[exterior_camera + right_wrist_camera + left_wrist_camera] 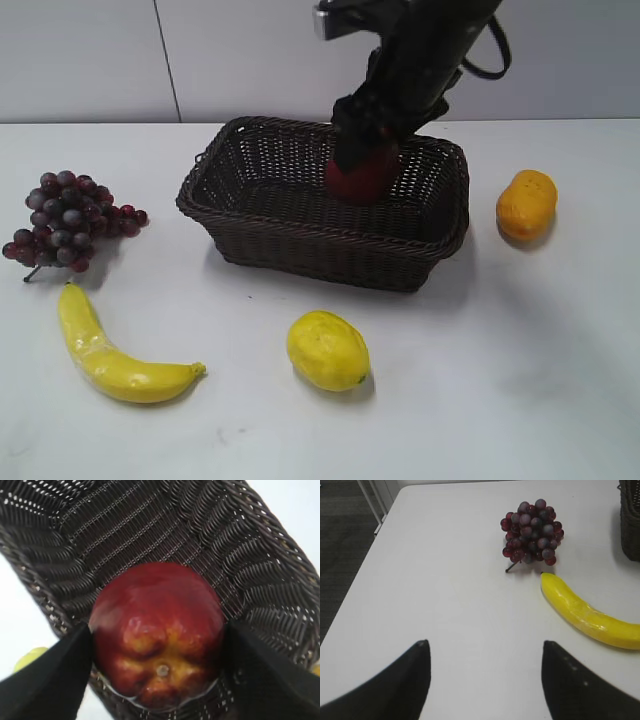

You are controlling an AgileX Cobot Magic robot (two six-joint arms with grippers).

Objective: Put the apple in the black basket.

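Note:
The dark red apple (362, 177) is held between the jaws of my right gripper (366, 150) above the inside of the black basket (300, 235), near its back right part. In the right wrist view the apple (157, 630) fills the space between both jaws (158, 645), with the woven basket wall (150, 525) behind it. My left gripper (485, 652) is open and empty over bare table, out of the exterior view.
Purple grapes (62, 218) and a banana (105, 350) lie left of the basket; both show in the left wrist view, grapes (532, 530) and banana (590, 615). A yellow lemon (328, 350) lies in front of the basket. An orange-yellow oval fruit (527, 204) lies to the right.

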